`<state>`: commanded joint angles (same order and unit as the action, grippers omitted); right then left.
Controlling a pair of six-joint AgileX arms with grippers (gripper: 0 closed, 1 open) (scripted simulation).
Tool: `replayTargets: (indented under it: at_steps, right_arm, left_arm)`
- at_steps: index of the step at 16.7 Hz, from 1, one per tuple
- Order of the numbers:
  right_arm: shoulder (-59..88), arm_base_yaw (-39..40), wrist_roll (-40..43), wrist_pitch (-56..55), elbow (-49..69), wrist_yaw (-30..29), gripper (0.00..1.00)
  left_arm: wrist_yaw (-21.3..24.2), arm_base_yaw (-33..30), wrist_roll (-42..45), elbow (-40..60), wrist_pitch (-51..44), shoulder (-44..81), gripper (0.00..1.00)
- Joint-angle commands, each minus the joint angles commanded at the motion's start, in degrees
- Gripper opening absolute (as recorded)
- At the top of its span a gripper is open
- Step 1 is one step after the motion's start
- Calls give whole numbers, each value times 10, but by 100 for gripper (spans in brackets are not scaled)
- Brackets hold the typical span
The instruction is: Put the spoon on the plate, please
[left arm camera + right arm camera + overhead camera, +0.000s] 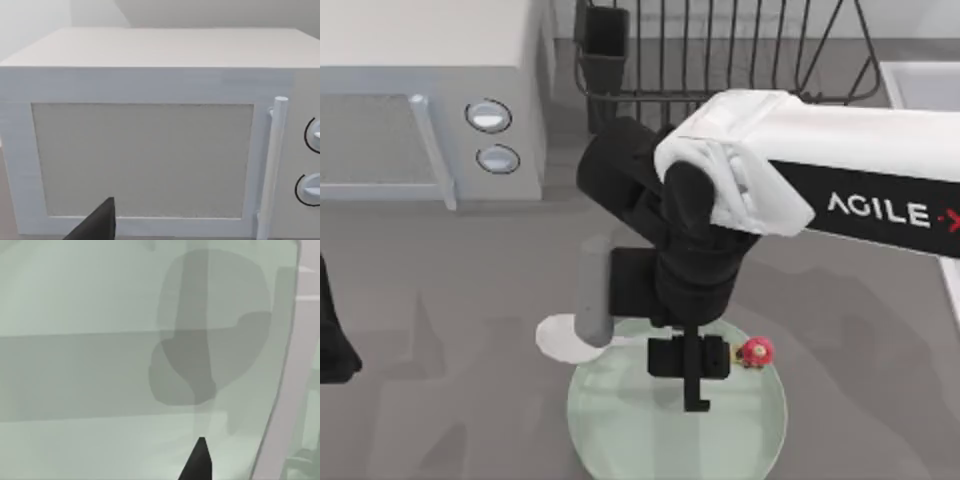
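The pale mint-green plate (620, 440) lies at the front middle of the table. My right gripper (690, 372) hangs low over its far half, pointing down. The spoon runs crosswise through the jaws. Its white bowl (558, 335) pokes out past the plate's left rim, and its red-and-yellow ornament (756, 351) shows on the right over the plate. The handle is hidden by the black fingers closed around it. In the right wrist view the plate surface (100, 340) is close below, with one dark fingertip (199, 462) and the arm's shadow on it. My left arm (332, 340) is parked at the left edge.
A white microwave (430, 110) stands at the back left and sits close in front of the left wrist camera (150, 150). A black wire dish rack (720, 50) with a dark cup (605, 45) stands at the back middle. A white tray edge (925, 80) is at the back right.
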<state>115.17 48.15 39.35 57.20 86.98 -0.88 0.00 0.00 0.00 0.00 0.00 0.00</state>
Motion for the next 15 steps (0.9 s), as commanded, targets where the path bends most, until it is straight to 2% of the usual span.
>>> replayTargets:
  at_steps: [6,15]
  right_arm:
    - [-4,-7,-7,-39,-5,-5,0]
    - [1,17,10,-53,-24,18,0]
  left_arm:
    - [0,0,0,0,0,0,100]
    - [0,0,0,0,0,0,100]
